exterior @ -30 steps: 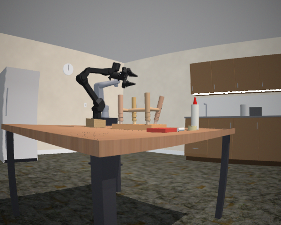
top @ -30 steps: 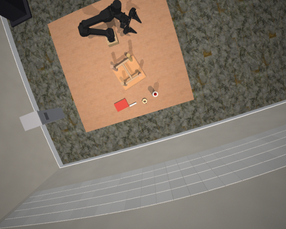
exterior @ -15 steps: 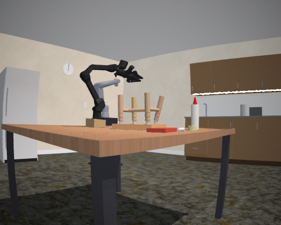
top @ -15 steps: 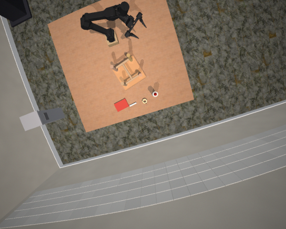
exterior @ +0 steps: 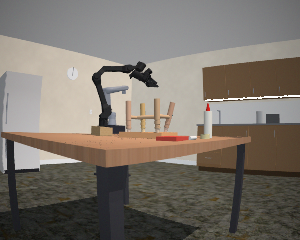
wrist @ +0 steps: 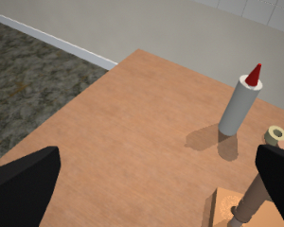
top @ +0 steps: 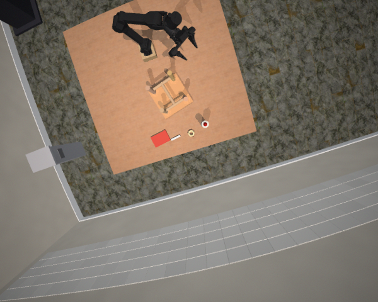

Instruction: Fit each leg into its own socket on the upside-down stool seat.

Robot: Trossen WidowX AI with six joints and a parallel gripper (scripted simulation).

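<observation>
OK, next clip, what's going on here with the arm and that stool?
The arm's gripper is open and holds nothing, raised above the upside-down stool, touching none of it. The seat lies flat on the table with four legs standing up from it; the rightmost leg in the exterior view leans noticeably, so it seems not properly seated. A glue bottle, tape roll and red block sit apart from the stool.

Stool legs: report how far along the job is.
Done so far: the seat lies flat on the table with four legs standing up from it. Three look upright; the rightmost leg leans visibly, so it likely isn't in line with its socket. In hand: nothing; the gripper hangs open above the stool, its fingers apart. Left: straighten that leg, then retreat.
</observation>
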